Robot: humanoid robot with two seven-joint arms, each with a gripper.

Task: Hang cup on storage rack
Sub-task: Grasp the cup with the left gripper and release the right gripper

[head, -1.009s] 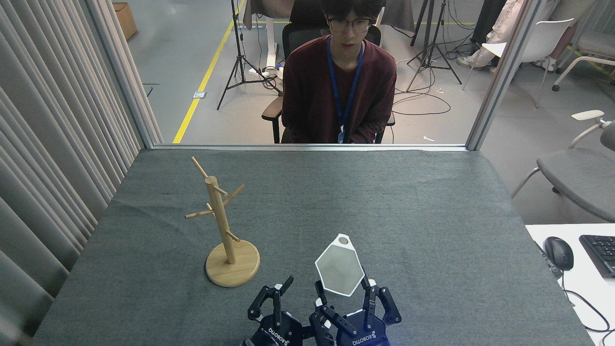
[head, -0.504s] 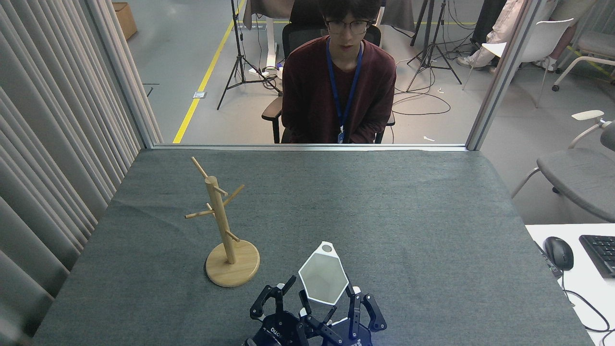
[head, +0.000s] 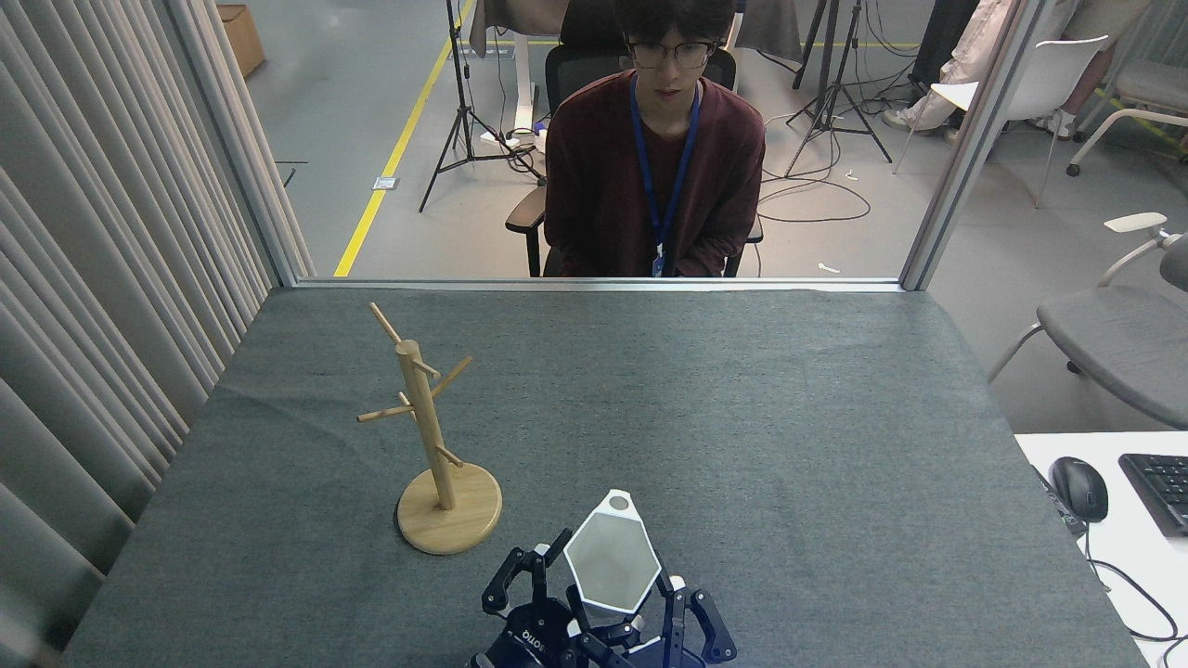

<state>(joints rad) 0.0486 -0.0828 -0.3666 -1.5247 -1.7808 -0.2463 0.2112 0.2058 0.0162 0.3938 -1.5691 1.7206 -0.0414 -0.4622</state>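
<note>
We find the cup [head: 612, 563] clamped in our right end effector [head: 620, 620] near the worktop's [head: 742, 390] front edge, left end effector [head: 543, 566] spread apart; risk: tab hole missing the rack [head: 429, 436] peg, toppling it

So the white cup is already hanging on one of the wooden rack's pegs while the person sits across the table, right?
Not quite. The head view shows the white cup off the wooden rack, held between the fingers of the right pincer near the table's front edge; every peg is bare. The person does sit across the table.
</note>
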